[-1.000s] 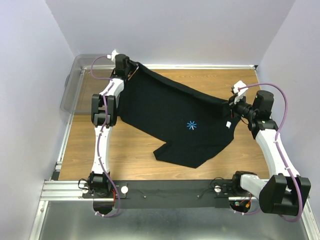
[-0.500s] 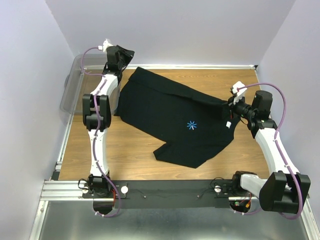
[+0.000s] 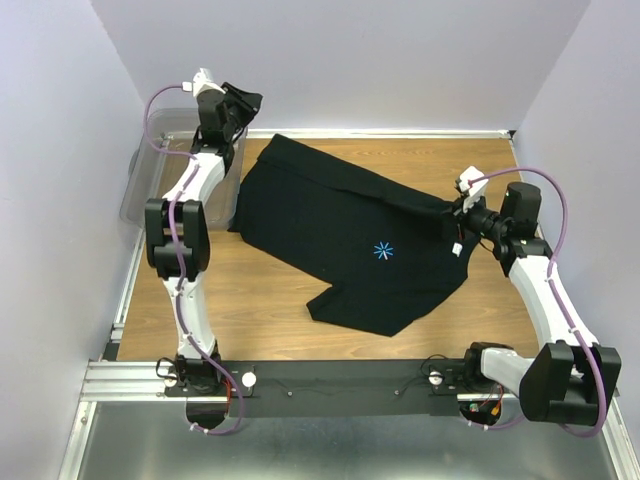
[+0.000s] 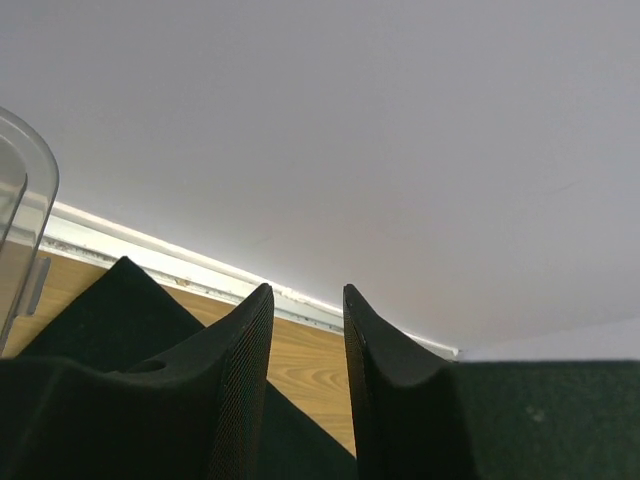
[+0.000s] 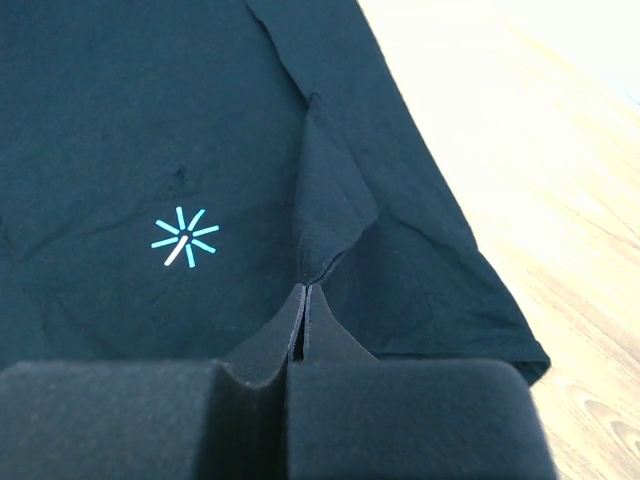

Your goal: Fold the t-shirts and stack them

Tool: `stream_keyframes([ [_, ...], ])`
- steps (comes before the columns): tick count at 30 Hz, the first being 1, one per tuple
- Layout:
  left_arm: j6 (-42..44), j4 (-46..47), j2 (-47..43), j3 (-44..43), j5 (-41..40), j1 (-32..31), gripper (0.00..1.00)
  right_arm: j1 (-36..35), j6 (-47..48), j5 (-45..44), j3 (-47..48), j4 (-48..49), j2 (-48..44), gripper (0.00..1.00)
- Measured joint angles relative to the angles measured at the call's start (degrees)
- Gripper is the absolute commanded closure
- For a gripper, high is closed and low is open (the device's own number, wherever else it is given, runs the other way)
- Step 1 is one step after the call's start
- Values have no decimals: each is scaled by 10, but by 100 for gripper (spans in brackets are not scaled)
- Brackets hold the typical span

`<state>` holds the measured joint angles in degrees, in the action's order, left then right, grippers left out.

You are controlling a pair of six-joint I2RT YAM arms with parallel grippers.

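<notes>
A black t-shirt (image 3: 340,235) with a small blue star print (image 3: 382,250) lies spread on the wooden table, folded over along its far edge. My right gripper (image 3: 447,213) is shut on a pinched fold of the shirt's right edge; in the right wrist view the cloth (image 5: 320,210) rises into the closed fingertips (image 5: 305,292). My left gripper (image 3: 243,103) is open and empty, raised above the shirt's far left corner near the back wall; in the left wrist view its fingers (image 4: 250,360) stand apart over the wood and the shirt's corner (image 4: 120,310).
A clear plastic bin (image 3: 150,170) stands at the far left beside the left arm, its rim showing in the left wrist view (image 4: 25,200). The back wall lies just behind the left gripper. Bare wood (image 3: 250,300) shows in front of the shirt.
My left gripper has let go of the shirt's far left corner and risen up and back to the left. The corner has dropped flat. The right gripper has held its grip.
</notes>
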<state>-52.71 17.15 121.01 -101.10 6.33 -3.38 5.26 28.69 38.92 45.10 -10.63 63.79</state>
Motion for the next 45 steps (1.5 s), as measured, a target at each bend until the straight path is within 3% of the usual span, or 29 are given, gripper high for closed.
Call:
stream_keyframes([
  [13, 23, 78, -197, 204, 91, 39, 56, -34, 37, 20, -3, -39, 3, 99],
  [22, 74, 68, -321, 314, 149, 58, 53, -46, 106, 33, -3, -105, -18, 99],
  [25, 107, 50, -383, 337, 152, 64, 53, -46, 166, 43, -3, -156, -37, 69],
  [26, 120, 43, -410, 349, 153, 66, 51, -47, 188, 49, -3, -180, -42, 53],
  [27, 126, 42, -425, 355, 153, 67, 51, -47, 201, 53, -3, -193, -44, 45],
  [28, 139, 41, -464, 380, 154, 67, 50, -48, 220, 57, -4, -213, -47, 28],
  [30, 166, 30, -531, 425, 155, 68, 50, -48, 242, 66, -5, -238, -47, 23],
  [36, 255, -31, -666, 515, 147, 68, 44, -49, 208, 79, 11, -254, -9, 21],
  [40, 300, -66, -733, 584, 135, 68, 44, -50, 74, 42, 87, -189, 123, 36],
  [45, 338, -113, -767, 615, 126, 66, 43, -51, -79, -16, 179, -122, 291, 36],
])
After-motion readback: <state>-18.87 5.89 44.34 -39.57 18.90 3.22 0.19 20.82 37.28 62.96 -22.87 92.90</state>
